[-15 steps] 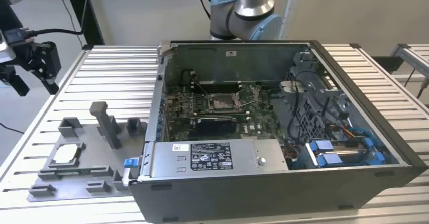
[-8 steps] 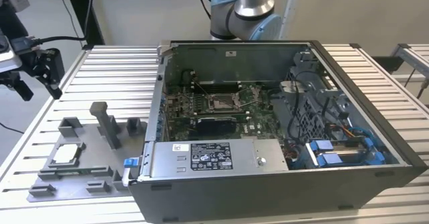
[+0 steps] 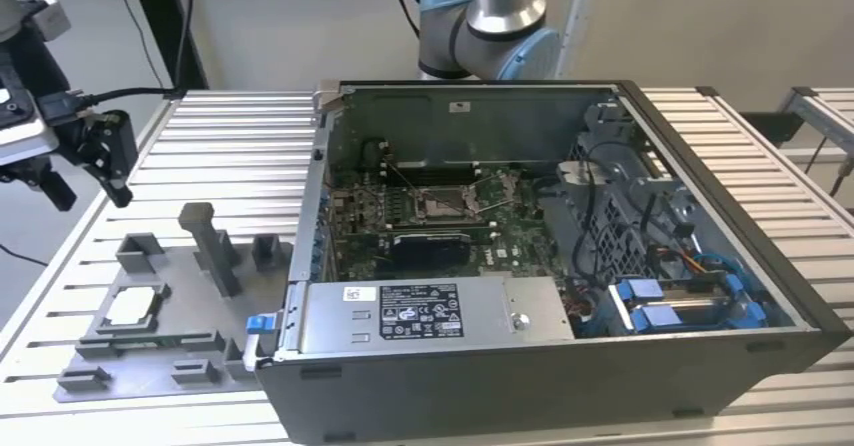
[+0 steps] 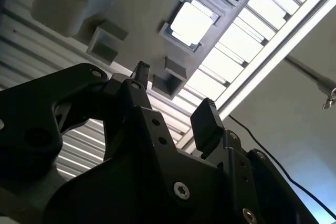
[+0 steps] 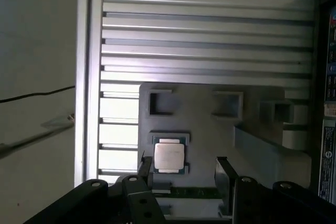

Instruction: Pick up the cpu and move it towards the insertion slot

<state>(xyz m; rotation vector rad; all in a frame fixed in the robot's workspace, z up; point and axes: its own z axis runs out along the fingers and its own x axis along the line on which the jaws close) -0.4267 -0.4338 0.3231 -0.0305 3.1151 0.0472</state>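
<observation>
The cpu (image 3: 134, 307) lies flat in a square pocket of the grey tray (image 3: 160, 366) at the exterior view's left; its silvery top shows in both wrist views (image 4: 191, 23) (image 5: 169, 157). My gripper (image 3: 87, 188) hangs well above the tray's far side, open, with nothing between its black fingers (image 4: 207, 121) (image 5: 223, 174). It is apart from the cpu. The insertion slot (image 3: 443, 203) is a shiny square frame with a dark centre on the green motherboard inside the open computer case.
The open case (image 3: 534, 386) stands to the tray's right, with a silver power supply (image 3: 427, 316) along its near side and blue connectors (image 3: 667, 306). Upright grey posts (image 3: 214, 246) rise from the tray. The arm's base (image 3: 487, 26) stands behind the case on the slatted table (image 3: 240, 146).
</observation>
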